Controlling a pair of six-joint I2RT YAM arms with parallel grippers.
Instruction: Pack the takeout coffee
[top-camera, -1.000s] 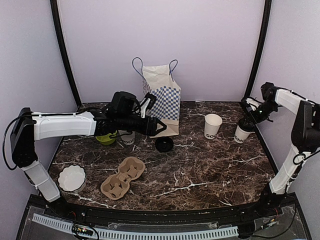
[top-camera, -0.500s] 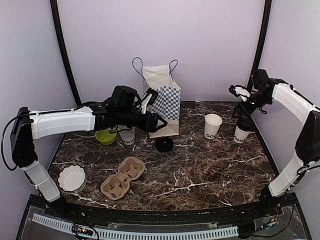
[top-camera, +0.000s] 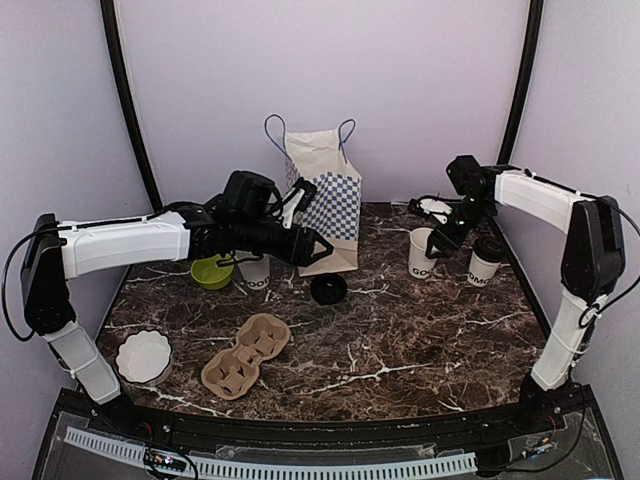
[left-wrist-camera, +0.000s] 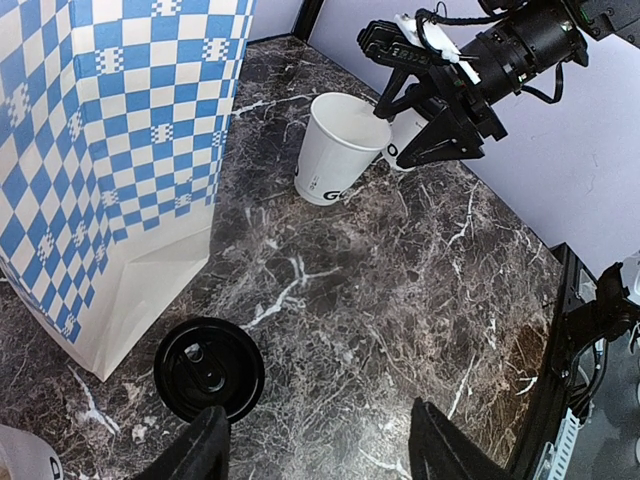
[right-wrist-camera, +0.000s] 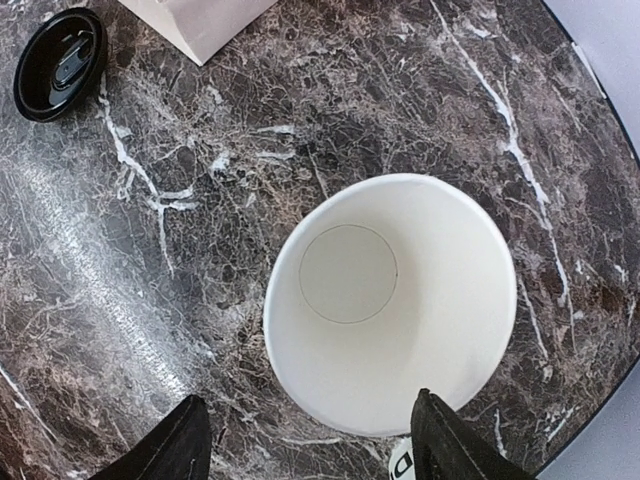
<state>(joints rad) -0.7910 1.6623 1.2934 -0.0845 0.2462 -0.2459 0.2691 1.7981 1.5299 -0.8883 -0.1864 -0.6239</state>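
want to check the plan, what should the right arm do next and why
Probably lower the right gripper so its open fingers straddle the lidless cup: it hangs just above that upright, empty cup, and nothing is gripped yet.

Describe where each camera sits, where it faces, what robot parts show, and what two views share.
Top external: above and behind the bases, looking down at the marble table and checkered bag; both arms show.
Left wrist: on the left arm, facing right across the table; left gripper at bottom, right arm beyond.
Right wrist: straight down into the open cup; right gripper at bottom.
Both wrist views share that cup and the loose black lid.
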